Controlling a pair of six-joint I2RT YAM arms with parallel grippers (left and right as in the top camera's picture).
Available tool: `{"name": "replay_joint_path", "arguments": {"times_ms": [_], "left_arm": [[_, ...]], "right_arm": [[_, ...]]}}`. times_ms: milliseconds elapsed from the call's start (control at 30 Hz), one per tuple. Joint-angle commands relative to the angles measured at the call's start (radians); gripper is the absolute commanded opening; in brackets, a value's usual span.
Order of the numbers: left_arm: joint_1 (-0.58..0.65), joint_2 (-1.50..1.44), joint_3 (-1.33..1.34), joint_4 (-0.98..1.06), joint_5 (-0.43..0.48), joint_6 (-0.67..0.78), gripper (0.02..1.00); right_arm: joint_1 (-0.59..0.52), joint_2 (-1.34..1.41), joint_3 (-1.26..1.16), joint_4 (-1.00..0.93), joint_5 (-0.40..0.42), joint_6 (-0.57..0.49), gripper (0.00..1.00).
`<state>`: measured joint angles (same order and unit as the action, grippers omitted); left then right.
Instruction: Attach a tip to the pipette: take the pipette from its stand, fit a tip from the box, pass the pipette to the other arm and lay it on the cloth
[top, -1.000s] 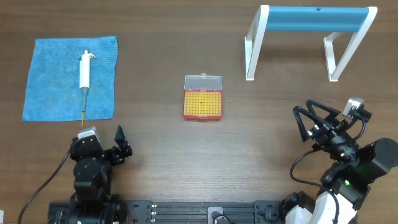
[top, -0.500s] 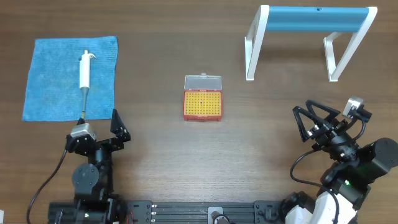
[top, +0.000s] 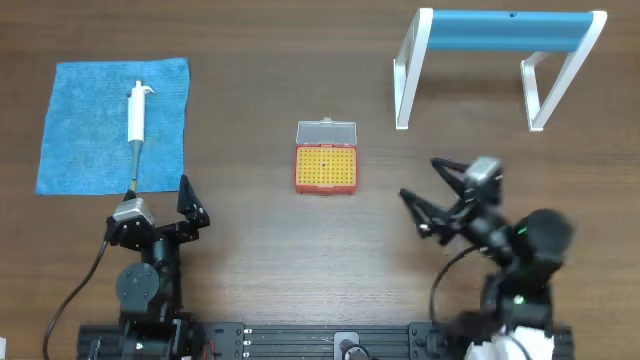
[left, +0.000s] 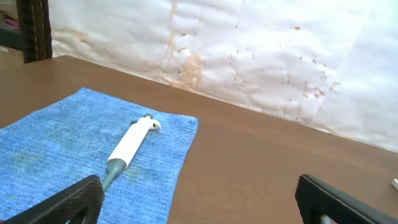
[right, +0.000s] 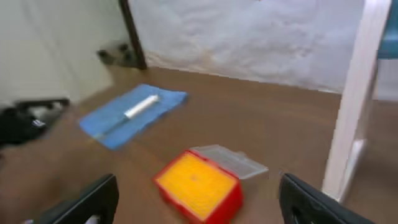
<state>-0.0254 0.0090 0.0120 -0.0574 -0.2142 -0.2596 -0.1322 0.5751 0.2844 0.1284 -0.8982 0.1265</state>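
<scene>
The white pipette (top: 136, 115) is lying lengthwise on the blue cloth (top: 90, 135) on the left arm's side of the worktop (top: 260, 250). It is sitting just beyond the left gripper (left: 199, 202), whose fingers are standing spread wide with nothing between them. That arm is holding where it was half a second ago. The right gripper (top: 425, 182) is swinging in from the right edge toward the middle, fingers spread and empty. It is facing the red box of yellow tips (top: 326, 168), well apart from the pipette.
</scene>
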Motion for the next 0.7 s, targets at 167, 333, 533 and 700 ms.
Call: {"name": "replay_joint_path", "arguments": {"times_ms": [167,333,533,700], "left_arm": [[-0.001,-0.005,-0.006,0.002,-0.018,0.005,0.996],[-0.001,-0.005,-0.006,0.002,-0.018,0.005,0.996],[-0.001,-0.005,-0.006,0.002,-0.018,0.005,0.996],[-0.001,-0.005,-0.006,0.002,-0.018,0.005,0.996]], "right_arm": [[0.275,-0.478,-0.280,-0.195,0.883,-0.169,0.827],[0.069,-0.541,-0.280,-0.203,0.880,-0.169,0.827],[0.055,-0.575,-0.280,-0.203,0.864,-0.146,0.827],[0.054,-0.575,-0.280,-0.200,0.864,-0.146,0.827]]}}
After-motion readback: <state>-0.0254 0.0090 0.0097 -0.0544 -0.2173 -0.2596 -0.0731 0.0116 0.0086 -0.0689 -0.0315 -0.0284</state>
